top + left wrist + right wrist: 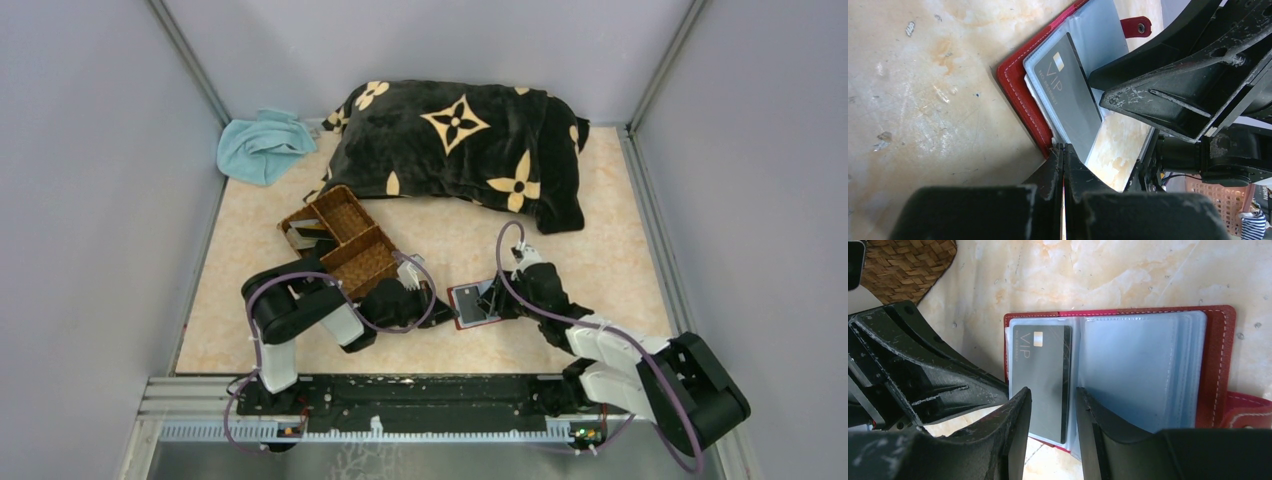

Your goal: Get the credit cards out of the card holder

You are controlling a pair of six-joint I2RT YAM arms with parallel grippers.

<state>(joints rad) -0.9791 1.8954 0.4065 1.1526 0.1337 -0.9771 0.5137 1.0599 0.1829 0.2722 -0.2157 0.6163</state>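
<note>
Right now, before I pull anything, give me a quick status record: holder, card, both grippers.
card holder: red, lying open on the table, clear sleeves showing
VIP card: dark, on the sleeve page nearer the left arm; how far out it is cannot be told
left gripper: shut, apparently pinching the holder's edge
right gripper: open, fingers either side of the card's end
wicker basket: beyond the left arm

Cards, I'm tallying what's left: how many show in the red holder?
1: a dark VIP card in the left side of the open holder. More may hide behind the cloudy sleeves.
</note>
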